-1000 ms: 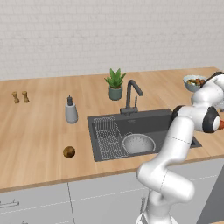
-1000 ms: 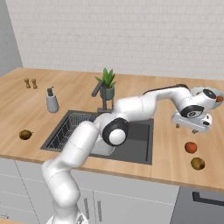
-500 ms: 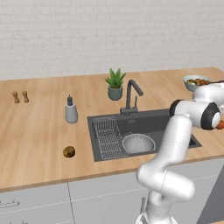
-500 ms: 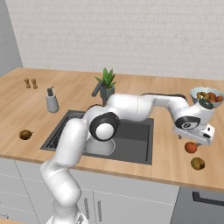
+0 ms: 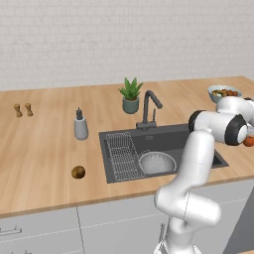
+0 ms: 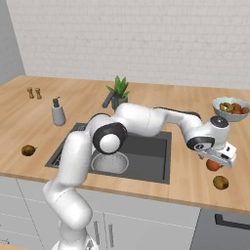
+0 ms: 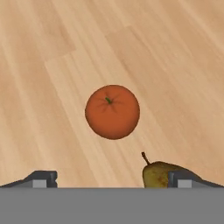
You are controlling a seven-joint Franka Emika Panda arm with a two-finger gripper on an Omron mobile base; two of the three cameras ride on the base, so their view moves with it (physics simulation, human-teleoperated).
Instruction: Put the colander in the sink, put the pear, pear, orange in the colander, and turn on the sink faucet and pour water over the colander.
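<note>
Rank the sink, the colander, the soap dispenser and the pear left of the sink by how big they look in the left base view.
1. sink, largest by far
2. colander
3. soap dispenser, taller than the pear but narrower than the colander
4. pear, smallest

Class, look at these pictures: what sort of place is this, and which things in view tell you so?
A kitchen, rendered rather than real: a wooden counter with a recessed sink, a faucet and a fruit bowl.
</note>
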